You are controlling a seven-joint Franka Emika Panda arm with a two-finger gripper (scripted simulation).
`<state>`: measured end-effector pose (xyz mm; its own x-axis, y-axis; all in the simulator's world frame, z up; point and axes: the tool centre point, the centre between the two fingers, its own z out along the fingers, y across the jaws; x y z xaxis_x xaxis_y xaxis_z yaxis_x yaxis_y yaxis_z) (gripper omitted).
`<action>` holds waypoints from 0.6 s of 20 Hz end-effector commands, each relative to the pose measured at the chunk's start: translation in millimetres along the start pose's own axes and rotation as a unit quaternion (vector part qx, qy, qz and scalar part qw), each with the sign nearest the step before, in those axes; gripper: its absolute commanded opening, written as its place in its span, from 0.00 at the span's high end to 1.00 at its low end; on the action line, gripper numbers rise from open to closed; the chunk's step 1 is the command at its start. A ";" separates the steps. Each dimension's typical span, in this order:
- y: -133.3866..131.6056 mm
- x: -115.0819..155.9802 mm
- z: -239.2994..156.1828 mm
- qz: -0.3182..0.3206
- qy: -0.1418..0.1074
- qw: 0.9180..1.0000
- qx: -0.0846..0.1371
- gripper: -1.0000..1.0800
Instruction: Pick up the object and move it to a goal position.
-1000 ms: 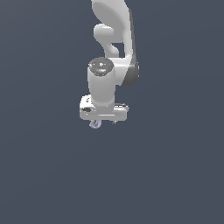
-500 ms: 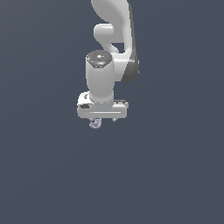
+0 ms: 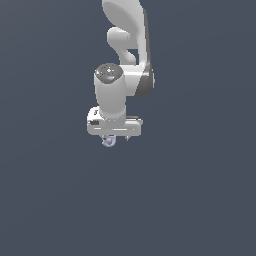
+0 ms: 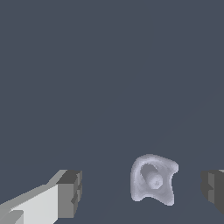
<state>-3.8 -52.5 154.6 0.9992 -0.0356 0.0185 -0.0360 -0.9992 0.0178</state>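
Note:
The object (image 4: 153, 179) is a small pale lilac-grey lump with a hollow in its middle, lying on the dark grey floor. In the wrist view it sits between my two grey fingertips (image 4: 70, 192), closer to the right one, with a gap on each side. My gripper (image 4: 141, 189) is open and touches nothing. In the exterior view the white hand hangs straight down, and the gripper (image 3: 114, 138) is low over the object (image 3: 108, 142), which peeks out just under the hand. The fingers are mostly hidden by the hand there.
The white arm (image 3: 127, 30) comes down from the top of the exterior view. Plain dark grey ground (image 3: 190, 200) surrounds the hand. No goal marker shows in either view.
The wrist above the hand has shifted slightly toward the exterior view's left. The hand and the object stay almost where they were.

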 end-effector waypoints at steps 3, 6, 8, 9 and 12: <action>15.7 -17.3 24.5 0.025 -0.004 1.000 0.004 0.04; 26.8 -31.1 41.5 0.044 -0.006 0.999 0.006 0.04; 32.6 -38.7 50.0 0.054 -0.008 0.999 0.007 0.04; 35.0 -41.9 53.5 0.058 -0.008 0.998 0.007 0.04; 40.2 -49.2 61.1 0.067 -0.009 0.998 0.008 0.04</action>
<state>-49.6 -89.6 97.1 0.9872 -0.1594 0.0011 -0.1594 -0.9872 0.0013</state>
